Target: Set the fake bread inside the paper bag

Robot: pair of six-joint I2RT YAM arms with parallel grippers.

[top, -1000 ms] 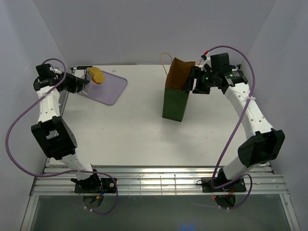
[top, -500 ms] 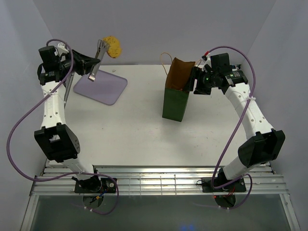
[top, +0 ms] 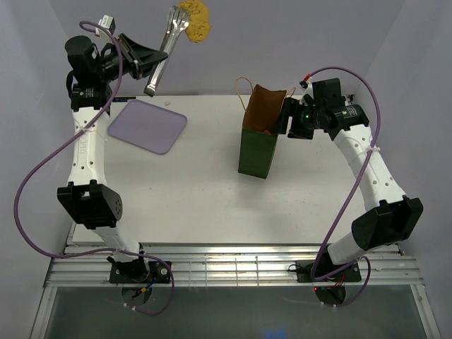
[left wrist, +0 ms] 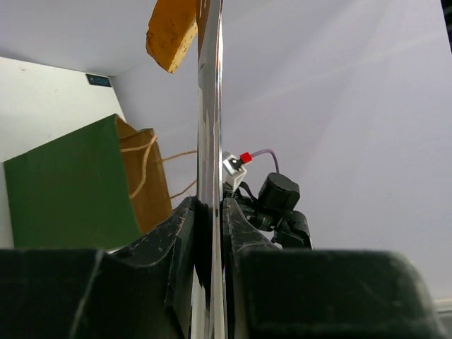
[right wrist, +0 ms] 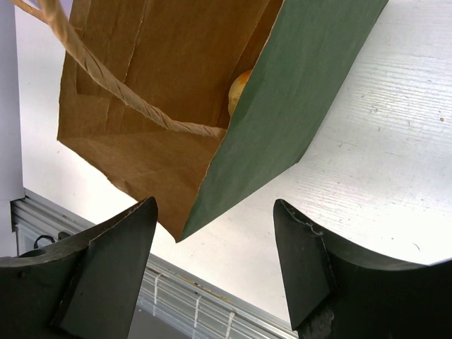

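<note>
Already one pastry (right wrist: 239, 90) lies inside the paper bag (top: 258, 152). The left jaws pinch tongs (top: 164, 53) holding a yellowish bread piece (top: 195, 18), not yet bagged, high and well left of it. The right jaws stand spread at its rim.

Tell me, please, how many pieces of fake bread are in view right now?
2. One piece is up in the tongs held by the left gripper; another piece shows inside the paper bag. More may lie hidden there.
</note>
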